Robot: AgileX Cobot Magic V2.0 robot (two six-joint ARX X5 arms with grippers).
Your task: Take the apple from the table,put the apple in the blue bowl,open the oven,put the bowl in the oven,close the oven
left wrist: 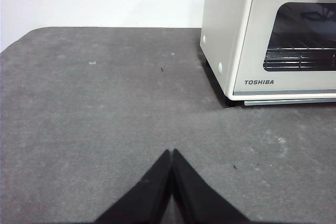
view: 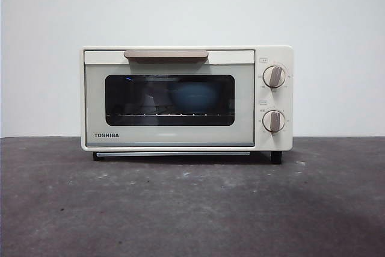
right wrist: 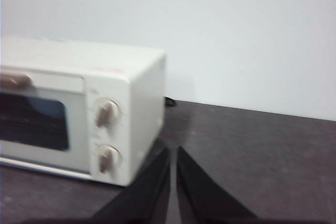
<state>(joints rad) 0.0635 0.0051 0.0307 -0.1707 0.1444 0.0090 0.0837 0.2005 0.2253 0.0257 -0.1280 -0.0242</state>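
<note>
The oven [view: 186, 97] stands door shut at the table's [view: 192, 209] twelve o'clock with the blue bowl [view: 195, 97] dimly visible behind its glass (the apple cannot be made out), so the task looks finished, and both the left hand [left wrist: 171, 153] and the right hand [right wrist: 172, 150] hang closed and empty.

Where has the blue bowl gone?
In the front view the blue bowl sits inside the oven, on the wire rack behind the closed door's dark glass window, right of the window's middle.

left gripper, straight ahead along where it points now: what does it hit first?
Probably nothing but bare table. The left gripper, jaws shut, points past the oven, which sits off to one side; depth is uncertain.
</note>
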